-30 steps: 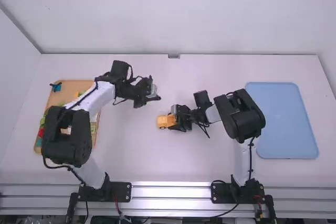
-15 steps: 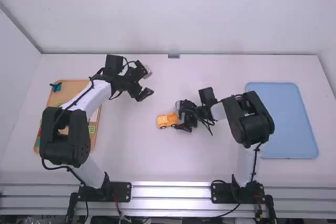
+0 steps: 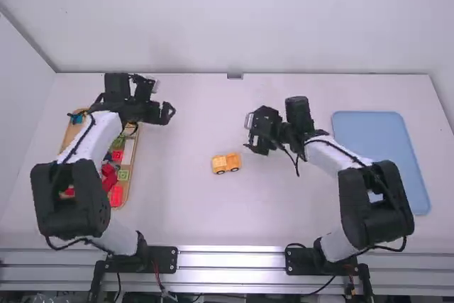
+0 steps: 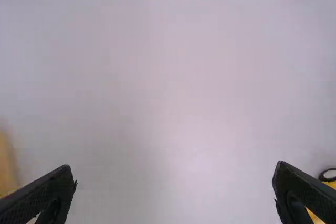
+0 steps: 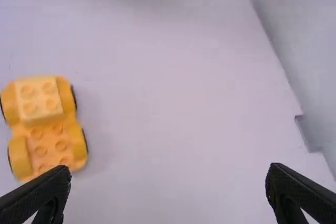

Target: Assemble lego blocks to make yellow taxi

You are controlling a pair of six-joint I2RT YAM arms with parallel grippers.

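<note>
The yellow-orange toy car (image 3: 226,163) stands alone on the middle of the table. In the right wrist view the car (image 5: 44,127) shows a lighter yellow block (image 5: 39,98) on one end and bare studs on the other. My right gripper (image 3: 254,137) is up and to the right of it; in its wrist view the gripper (image 5: 168,187) is open with nothing between its fingers. Beyond the tray's right side hangs my left gripper (image 3: 168,113), and its wrist view gives the gripper (image 4: 173,187) as open, nothing held.
A wooden tray (image 3: 132,168) at the left holds several red, green and blue blocks, partly under the left arm. The blue tray (image 3: 383,150) lies at the right. A wall runs along the table's far edge.
Both grippers have moved away from the middle: the left one leftward and farther off, the right one back from the car, which was beside it and has stayed in place.
</note>
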